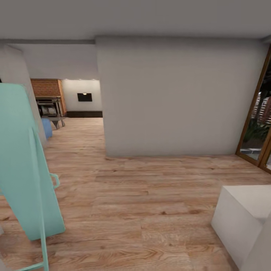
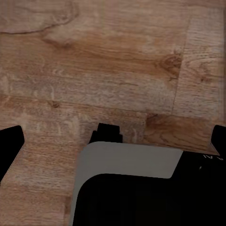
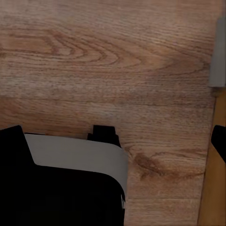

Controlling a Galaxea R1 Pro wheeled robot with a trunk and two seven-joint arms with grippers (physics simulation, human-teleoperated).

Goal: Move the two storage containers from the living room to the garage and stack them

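The two storage containers are out of view, and so are the garage and its floor. Far down a passage at the back left lies the living room [image 1: 77, 101], with a brick column [image 1: 47, 88], a black wall TV [image 1: 84, 97], a dark cabinet [image 1: 84, 113] and the corner of a blue sofa [image 1: 46, 128]. My left gripper [image 2: 114, 143] hangs open over light wood planks with nothing between its black fingertips [image 2: 10, 146]. My right gripper [image 3: 115, 141] is open too, above the same plank flooring, with its fingertips [image 3: 12, 141] far apart.
A large pale wall block [image 1: 177, 98] stands straight ahead. Leaning close at my left is a tall teal board-like object [image 1: 26, 165]. A white box [image 1: 241, 220] sits at the lower right. A wood-framed glass door [image 1: 259, 124] is at the right edge. Wood floor [image 1: 150, 195] stretches ahead.
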